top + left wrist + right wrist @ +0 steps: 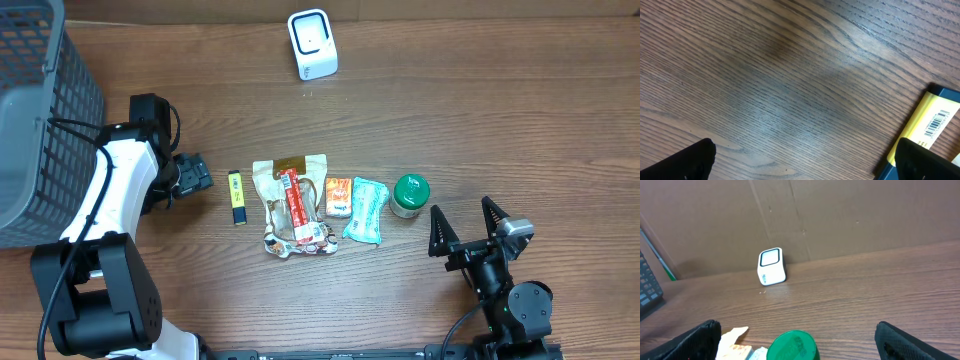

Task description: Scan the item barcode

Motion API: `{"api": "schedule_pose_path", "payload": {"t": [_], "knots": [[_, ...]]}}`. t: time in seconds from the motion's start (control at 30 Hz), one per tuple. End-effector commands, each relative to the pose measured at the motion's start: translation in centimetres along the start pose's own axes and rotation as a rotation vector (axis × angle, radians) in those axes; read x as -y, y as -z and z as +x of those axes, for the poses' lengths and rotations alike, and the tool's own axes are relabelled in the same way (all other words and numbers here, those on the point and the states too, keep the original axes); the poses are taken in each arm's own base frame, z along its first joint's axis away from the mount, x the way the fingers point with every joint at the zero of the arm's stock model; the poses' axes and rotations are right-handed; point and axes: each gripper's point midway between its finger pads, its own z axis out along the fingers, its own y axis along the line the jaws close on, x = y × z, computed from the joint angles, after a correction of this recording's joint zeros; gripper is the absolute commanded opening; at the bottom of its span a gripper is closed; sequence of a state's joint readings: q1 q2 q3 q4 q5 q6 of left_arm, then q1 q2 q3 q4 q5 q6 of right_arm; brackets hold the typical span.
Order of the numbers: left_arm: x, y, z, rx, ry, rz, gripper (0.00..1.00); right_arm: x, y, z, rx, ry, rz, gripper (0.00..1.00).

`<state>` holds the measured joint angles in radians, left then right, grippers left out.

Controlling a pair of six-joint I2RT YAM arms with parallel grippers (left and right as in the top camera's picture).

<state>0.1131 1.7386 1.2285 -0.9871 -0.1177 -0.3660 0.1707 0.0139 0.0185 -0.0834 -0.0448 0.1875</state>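
A row of items lies mid-table: a yellow and blue stick-shaped pack (236, 196), a tan snack bag (293, 205), a small orange packet (338, 197), a teal packet (367, 210) and a green-lidded jar (410, 194). The white scanner (313, 43) stands at the far edge, facing the table. My left gripper (195, 175) is open, low over bare wood just left of the yellow pack (935, 125), whose barcode faces up; one fingertip (925, 160) overlaps its edge. My right gripper (467, 222) is open and empty, right of the jar (792, 347), looking toward the scanner (772, 266).
A grey mesh basket (40, 110) stands at the far left, close behind my left arm. A brown cardboard wall (850, 215) backs the table behind the scanner.
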Motion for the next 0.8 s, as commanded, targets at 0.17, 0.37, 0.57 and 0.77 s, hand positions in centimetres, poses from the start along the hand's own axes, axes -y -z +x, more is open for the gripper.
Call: {"api": "schedule_pose_path", "payload": {"t": [0.17,0.37,0.57,0.77], "knots": [[-0.2,-0.3,0.1,-0.003,-0.014,-0.015,1.0,0.1,0.0,0.2,0.003,-0.007,-0.002,1.0],[-0.2,-0.3,0.1,-0.003,-0.014,-0.015,1.0,-1.4,0.1,0.4,-0.014,-0.051,-0.087,1.0],[-0.2,-0.3,0.1,-0.003,-0.015,-0.015,1.0,-2.4,1.2,-2.6,-0.019,-0.051,-0.093,1.0],[-0.2,-0.3,0.1,-0.003,-0.015,-0.015,1.0,-3.4,3.5,-9.9,-0.018,-0.049,-0.029,1.0]]}}
